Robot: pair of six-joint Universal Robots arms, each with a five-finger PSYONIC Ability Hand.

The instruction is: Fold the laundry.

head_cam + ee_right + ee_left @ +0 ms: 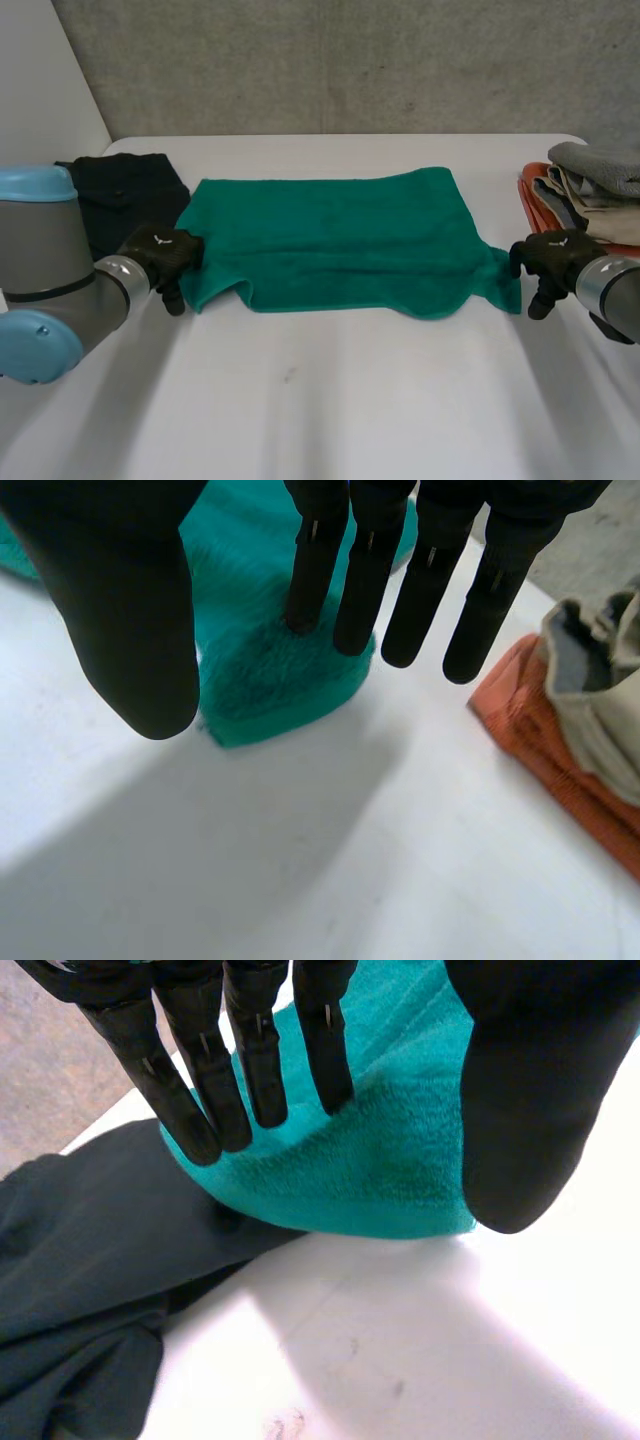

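On white table, green towel, concrete wall

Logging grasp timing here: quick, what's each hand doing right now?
Left hand: open, straight fingers on the green towel's near corner.
Right hand: open, fingertips at the towel's other near corner.
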